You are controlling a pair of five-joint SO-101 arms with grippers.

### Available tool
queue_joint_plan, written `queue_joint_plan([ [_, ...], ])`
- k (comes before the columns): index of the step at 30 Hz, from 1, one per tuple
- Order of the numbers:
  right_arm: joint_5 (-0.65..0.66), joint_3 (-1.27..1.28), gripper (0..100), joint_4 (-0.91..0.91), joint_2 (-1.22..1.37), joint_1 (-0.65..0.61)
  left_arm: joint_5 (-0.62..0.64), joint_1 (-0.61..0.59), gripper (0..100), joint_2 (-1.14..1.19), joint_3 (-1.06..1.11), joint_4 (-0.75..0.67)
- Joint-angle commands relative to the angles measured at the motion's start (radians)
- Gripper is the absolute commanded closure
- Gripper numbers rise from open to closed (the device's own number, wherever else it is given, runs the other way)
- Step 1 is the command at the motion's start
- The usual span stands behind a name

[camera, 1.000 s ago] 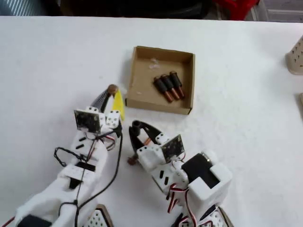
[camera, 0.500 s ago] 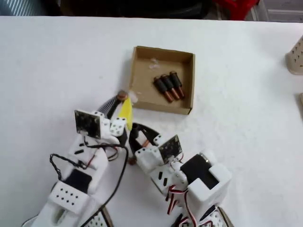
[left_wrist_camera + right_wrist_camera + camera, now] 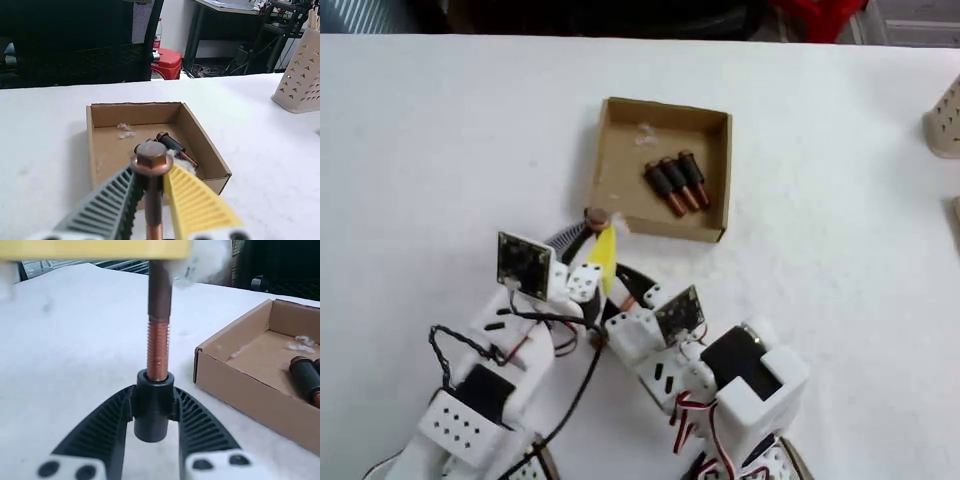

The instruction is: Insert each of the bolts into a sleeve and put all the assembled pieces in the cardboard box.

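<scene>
Copper bolt (image 3: 151,157), upright with its head on top. It is clamped just under the head by the left gripper (image 3: 151,176), whose grey and yellow fingers (image 3: 192,200) are pressed against the shaft from either side. From the right wrist view I see the bolt's threaded lower end sitting in the mouth of the black sleeve (image 3: 153,426); most of the thread is outside, above the rim. The sleeve stands upright too, nipped at its waist by the right gripper (image 3: 153,401), with the black ribbed fingers (image 3: 107,427) closed in on it and touching both sides. I can't tell whether the sleeve's base rests on the table.

From the high view I place this pair just off the near wall of the cardboard box (image 3: 620,160), outside it, bolt head (image 3: 596,217) close to the box's near left corner. Both arms crowd together there, wrists nearly touching.

Inside the box: three assembled pieces (image 3: 676,183) lying side by side, touching, black sleeves with copper ends showing (they sit toward the right half of the floor). A few white fluff scraps (image 3: 122,130) lie on the bare cardboard by the far wall.

White table (image 3: 820,250) all round. A beige perforated holder (image 3: 945,120) stands at the right edge, well apart from the box.
</scene>
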Motion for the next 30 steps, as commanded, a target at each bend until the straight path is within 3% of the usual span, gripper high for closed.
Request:
queue_joint_plan([
  [1,-0.003,-0.008,98.2,0.002,-0.002,-0.008,0.014,0.022,98,-0.024,-0.069,0.002],
  [17,0.011,-0.008,98.2,-0.001,-0.004,-0.004,0.008,0.025,98,-0.021,-0.068,0.175],
  [23,0.068,-0.008,98.2,-0.016,-0.012,0.013,0.008,0.031,98,-0.021,-0.057,0.311],
  [30,0.068,-0.005,98.2,-0.056,-0.004,0.013,0.006,0.033,98,-0.025,0.011,0.322],
])
